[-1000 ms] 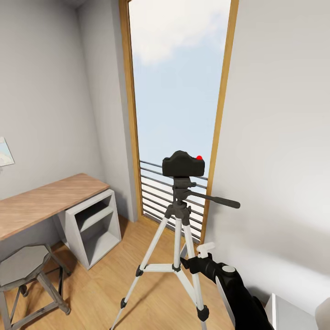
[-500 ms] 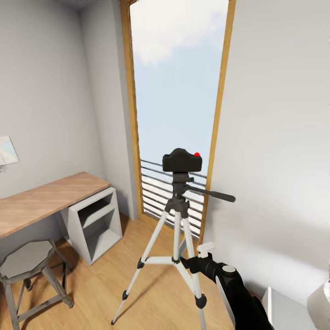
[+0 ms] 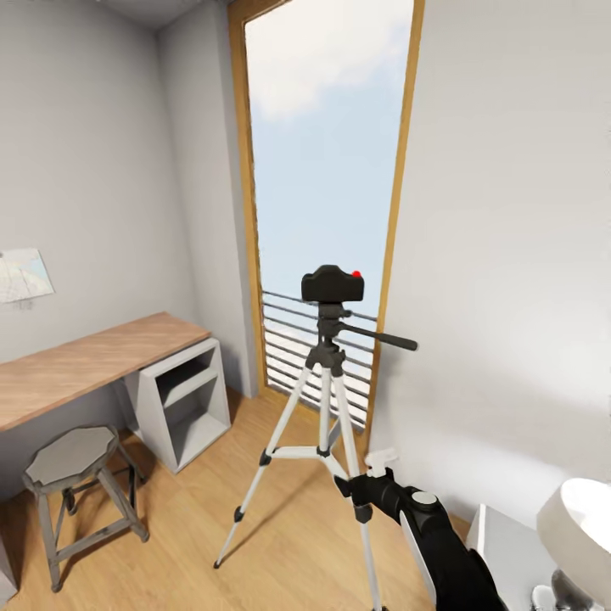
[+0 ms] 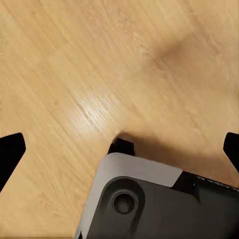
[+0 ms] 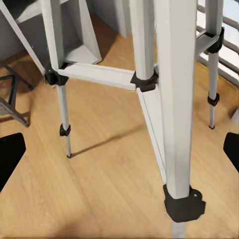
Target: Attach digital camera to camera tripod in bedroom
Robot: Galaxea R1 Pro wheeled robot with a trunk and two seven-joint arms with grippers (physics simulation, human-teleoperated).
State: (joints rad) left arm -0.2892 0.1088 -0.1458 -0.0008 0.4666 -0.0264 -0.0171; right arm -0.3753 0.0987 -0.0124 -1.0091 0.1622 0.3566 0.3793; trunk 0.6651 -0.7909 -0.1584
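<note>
Head view: the digital camera [image 3: 332, 284] sits atop the camera tripod [image 3: 327, 399], red dot up, in front of the tall window [image 3: 327, 170] w/ railing. Looks mounted, so the task appears near done or done. Right arm [image 3: 424, 530] reaches low, its wrist just beside the near tripod leg; the right gripper itself isn't clear here. Desk [image 3: 85, 365] and stool [image 3: 76, 475] stand well apart to one side, a white table lamp [image 3: 581, 518] at the near corner.

Risk, as I judge it: the arm is close to that leg, so any swing or base turn could knock the leg, tip the tripod and drop the camera. Whether the camera is locked on or just resting can't be told, so a bump matters.

Left wrist view: wood floor [image 4: 99, 74] and the robot's own grey/black base [image 4: 149, 199]. Left gripper [image 4: 119, 149] has its dark fingertips at opposite edges, wide apart, nothing between them. No task thing here; this arm hangs down, away from the tripod.

Right wrist view: shows what the head view lacks: the near leg [image 5: 174, 99] looms very close, foot [image 5: 183, 204] out of view, the centre brace and other legs behind. Right gripper [image 5: 119, 149] is spread wide, holding nothing, the leg seen between its tips but not touching either, as far as I can tell.
</note>
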